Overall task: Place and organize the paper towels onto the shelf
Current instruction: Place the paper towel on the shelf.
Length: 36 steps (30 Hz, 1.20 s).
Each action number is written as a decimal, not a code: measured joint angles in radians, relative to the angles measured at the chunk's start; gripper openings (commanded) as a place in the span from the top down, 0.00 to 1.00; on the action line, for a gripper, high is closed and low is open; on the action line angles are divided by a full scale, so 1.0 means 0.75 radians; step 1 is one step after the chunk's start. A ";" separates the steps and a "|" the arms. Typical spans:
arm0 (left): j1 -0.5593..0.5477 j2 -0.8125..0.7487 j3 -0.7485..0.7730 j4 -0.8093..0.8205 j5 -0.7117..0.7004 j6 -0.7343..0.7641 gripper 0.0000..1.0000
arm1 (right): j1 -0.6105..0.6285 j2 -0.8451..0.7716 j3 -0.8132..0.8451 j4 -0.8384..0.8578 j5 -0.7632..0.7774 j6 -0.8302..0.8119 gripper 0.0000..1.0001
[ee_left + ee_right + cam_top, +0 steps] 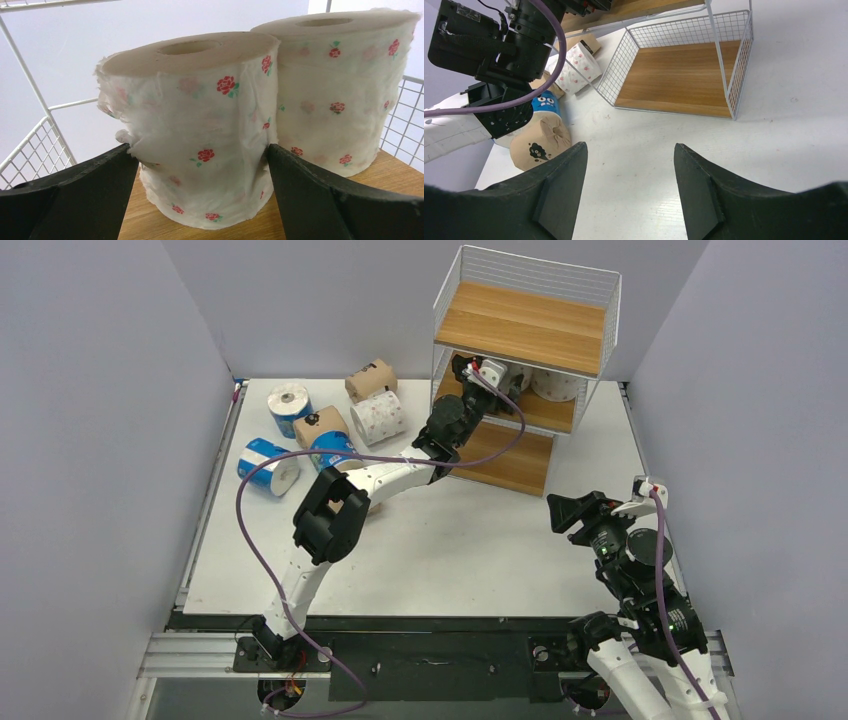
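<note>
Paper towel roll [200, 100] stands upright on the shelf [395, 176], core hole up, flanked by wide-spread left pincer [200, 150].

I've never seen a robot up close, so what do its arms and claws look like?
Both the left arm and right arm are white links joined by chunky black joints, each trailing a purple cable. The left claw and right claw each have two broad matte-black fingers tapering to blunt tips.
</note>
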 measured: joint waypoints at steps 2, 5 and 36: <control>0.000 0.000 0.000 0.000 0.008 0.000 0.03 | 0.000 0.000 -0.001 0.000 0.001 0.000 0.40; 0.000 0.001 0.000 0.000 0.016 0.001 0.03 | 0.000 0.000 -0.002 0.000 0.001 0.001 0.41; -0.040 -0.297 -0.475 0.122 0.053 -0.008 0.04 | 0.000 -0.007 -0.018 -0.001 0.020 0.001 0.41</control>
